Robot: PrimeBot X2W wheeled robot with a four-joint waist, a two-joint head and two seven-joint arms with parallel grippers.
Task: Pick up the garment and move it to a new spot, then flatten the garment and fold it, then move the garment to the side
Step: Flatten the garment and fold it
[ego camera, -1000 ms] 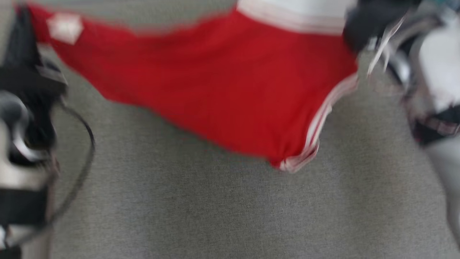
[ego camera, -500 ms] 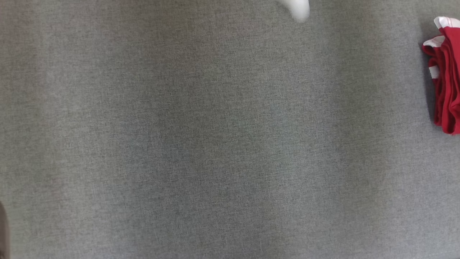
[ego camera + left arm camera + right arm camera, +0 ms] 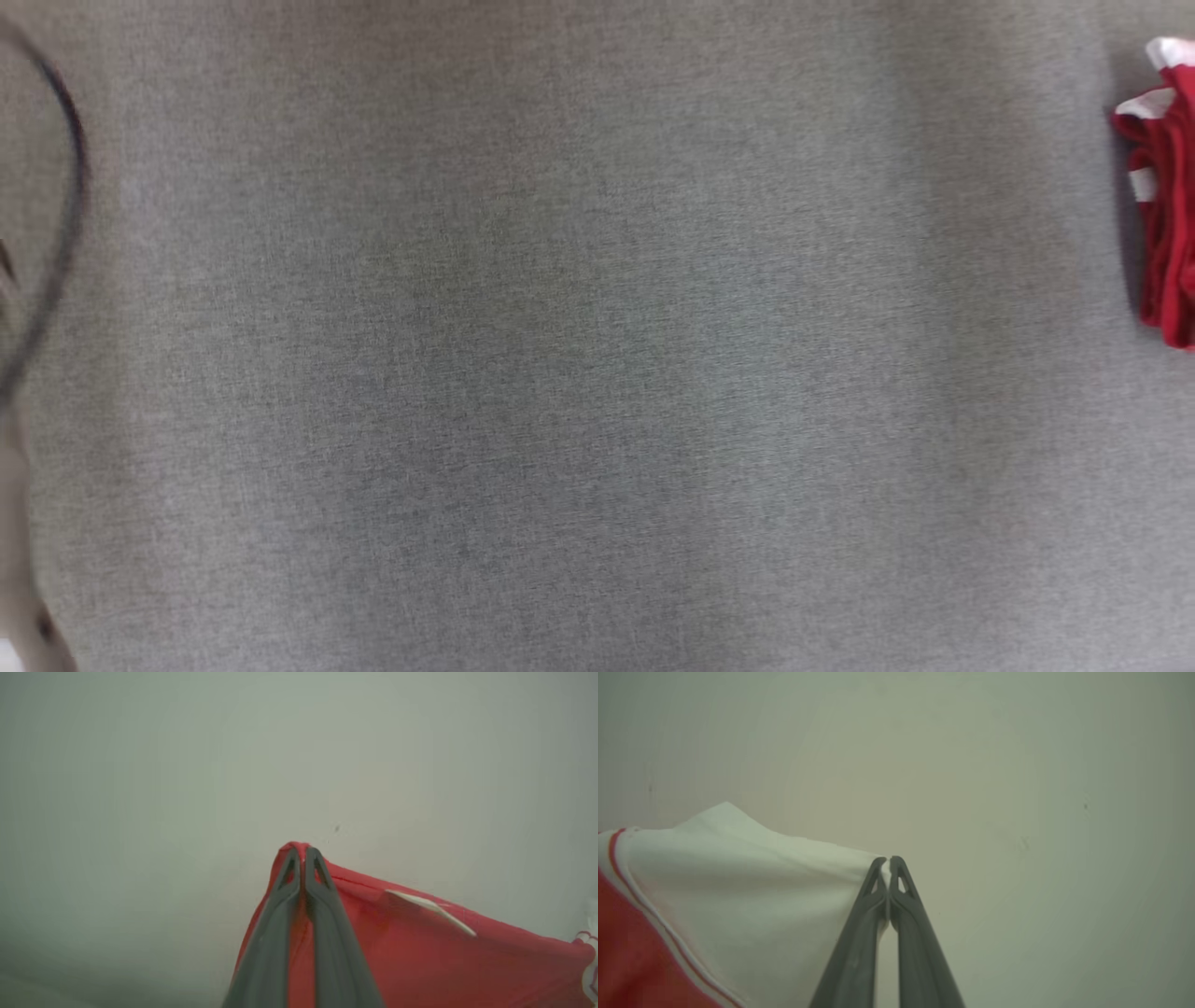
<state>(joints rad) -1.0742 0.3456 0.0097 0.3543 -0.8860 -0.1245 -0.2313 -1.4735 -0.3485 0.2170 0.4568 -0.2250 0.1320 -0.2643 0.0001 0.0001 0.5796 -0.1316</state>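
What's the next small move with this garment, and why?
Probably lower the garment, stretched wide, onto the gray surface: the left end effector is shut on its red corner, the right end effector on its white part.

1. Grey surface (image 3: 597,373) here: woven cloth, matt, with a fine grainy weave
2. Over at the right edge, a red bundle (image 3: 1167,215), soft matt fabric, creased, with white trim
3. Left gripper (image 3: 302,851) looks like smooth, dull, dark grey plastic, and the garment (image 3: 420,956) in it is soft red cloth, no sheen
4. Right gripper (image 3: 888,860), same dull smooth finish, pinching the garment's white panel (image 3: 738,896), matt cloth, gently wrinkled
5. Behind both, a pale backdrop (image 3: 187,765), smooth and matt
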